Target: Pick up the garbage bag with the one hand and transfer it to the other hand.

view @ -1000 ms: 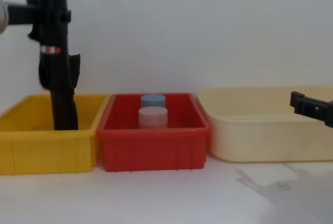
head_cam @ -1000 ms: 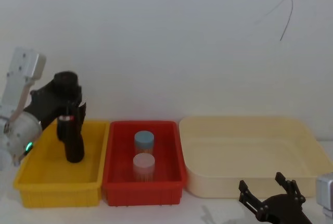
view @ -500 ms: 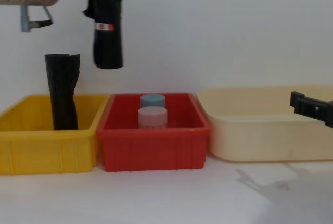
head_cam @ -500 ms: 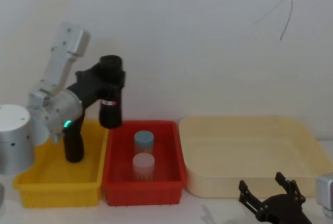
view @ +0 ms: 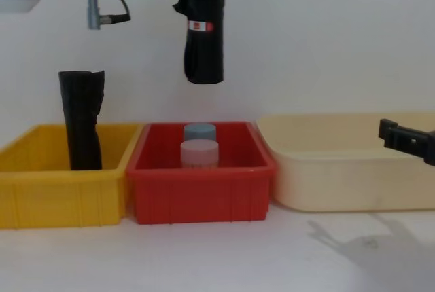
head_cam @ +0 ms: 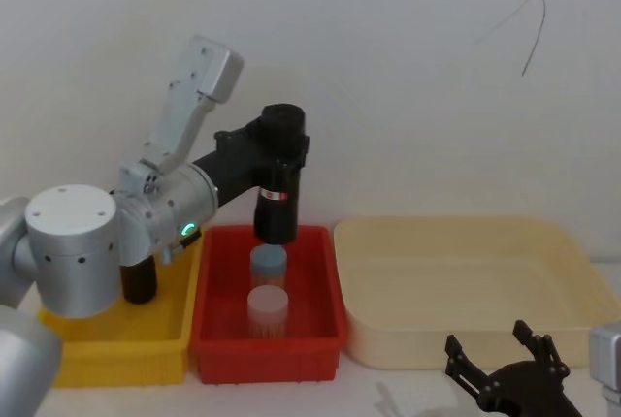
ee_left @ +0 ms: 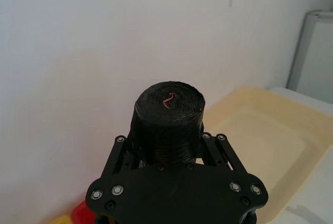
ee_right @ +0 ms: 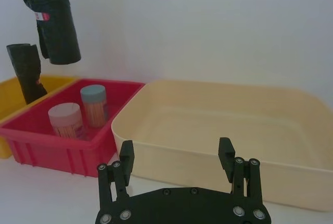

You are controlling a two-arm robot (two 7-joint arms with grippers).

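The garbage bag (head_cam: pixel 276 202), a thick black roll with a red-and-white label band, hangs upright in the air above the red bin (head_cam: pixel 267 359). My left gripper (head_cam: pixel 280 150), on the arm with the green ring, is shut on the roll's upper part. The chest view shows the garbage bag (view: pixel 204 44) well clear of the jars below it. In the left wrist view, the roll's end (ee_left: pixel 169 107) sticks out between the fingers (ee_left: pixel 120 148). My right gripper (head_cam: pixel 500 359) stands open low at the front right, before the cream tray (head_cam: pixel 417 339), with nothing between its fingers.
A taller black bundle (view: pixel 81 119) with a ragged top stands in the yellow bin (view: pixel 61 197) at the left. The red bin holds a blue-lidded jar (head_cam: pixel 269 262) and a pink-lidded jar (head_cam: pixel 268 305). A white wall is close behind.
My left gripper has lifted the garbage bag out of the yellow bin and carried it right, to above the red bin. The right gripper has not moved.
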